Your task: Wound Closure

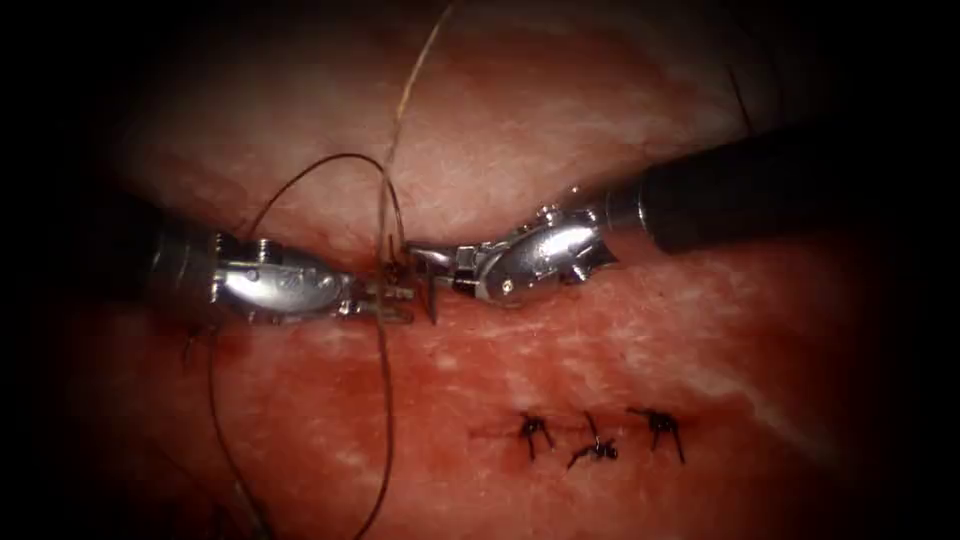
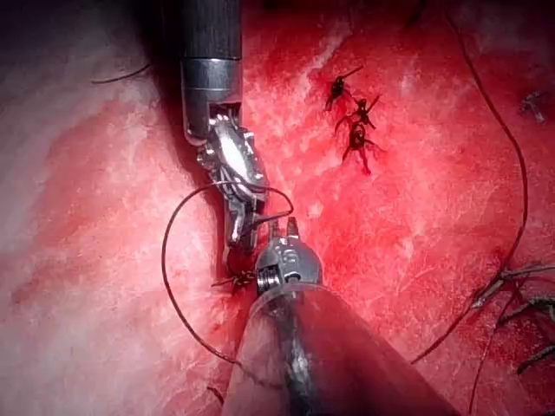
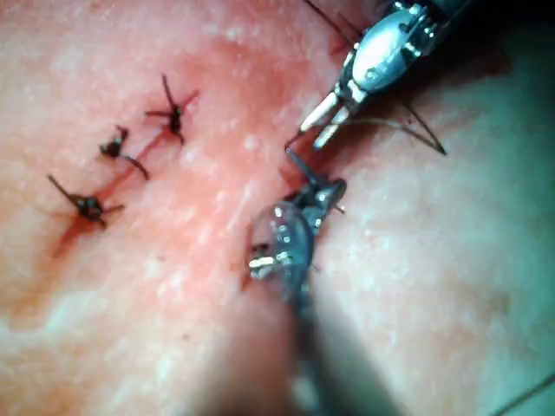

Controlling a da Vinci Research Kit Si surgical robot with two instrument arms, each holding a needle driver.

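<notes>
In the endoscope view my right tool (image 1: 428,258) comes in from the right, shut on the dark curved needle (image 1: 433,298). The needle hangs down from its jaws towards the tissue (image 1: 560,130); I cannot tell whether its tip touches. My left tool (image 1: 398,302) is open just left of the needle, nothing between its jaws. The right wrist view shows the needle (image 3: 299,165) rising from the right tool (image 3: 319,192) towards the open left tool (image 3: 328,123). Thread (image 1: 300,178) arcs over the left tool and runs down across the tissue. The left wrist view has both tools tip to tip (image 2: 283,230).
Three dark knotted stitches (image 1: 598,448) close the cut, below and right of the tools; they also appear as stitches (image 2: 355,108) and stitches (image 3: 117,147). Red fluid covers the nearer tissue. Loose cut thread ends (image 2: 520,290) lie at the side.
</notes>
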